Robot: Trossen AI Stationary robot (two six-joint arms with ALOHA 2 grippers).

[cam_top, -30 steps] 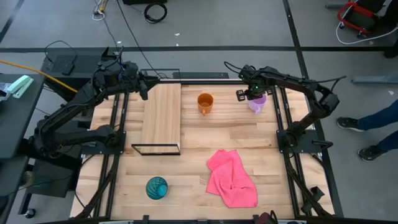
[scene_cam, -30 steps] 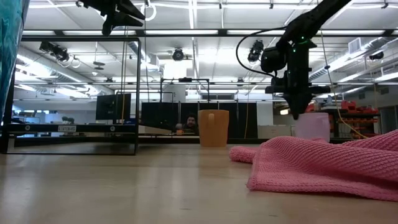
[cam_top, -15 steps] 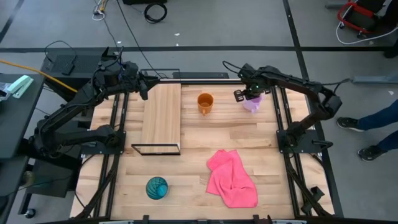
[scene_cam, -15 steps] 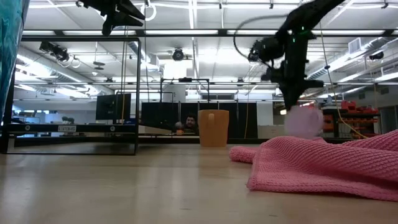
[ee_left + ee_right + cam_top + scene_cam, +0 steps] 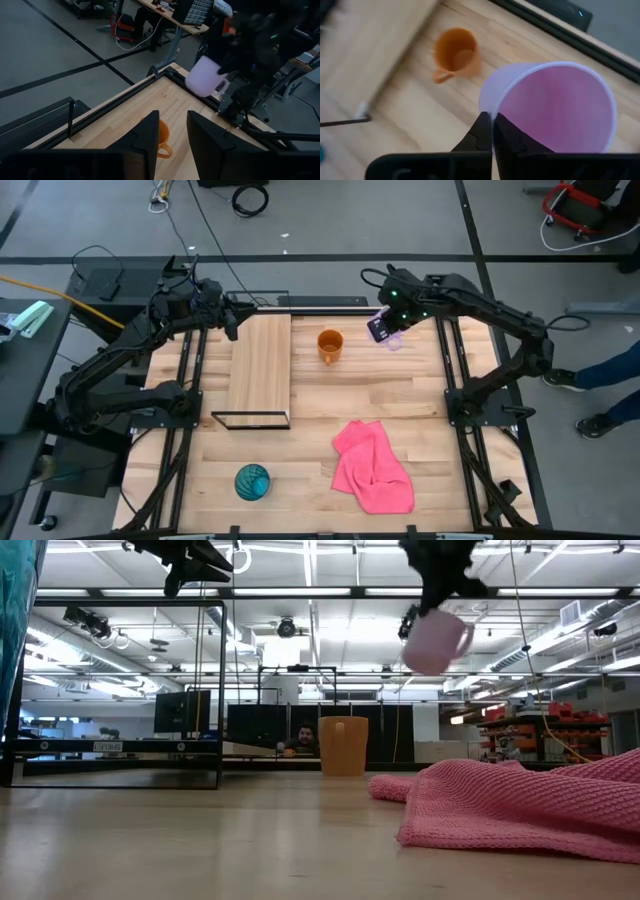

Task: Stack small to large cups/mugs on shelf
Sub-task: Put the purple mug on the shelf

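Right claw clenched on rim of pale purple mug, handled, empty, tilted, aloft above worktop near empty orange mug; left claw parted over shelf.

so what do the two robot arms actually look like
Both are dark, near-black jointed arms of slim links and bulkier joints, with thin black cables looping along them. The left gripper has two flat, dark, blocky fingers. The right gripper has matching dark fingers, and a small green light glows near its wrist.
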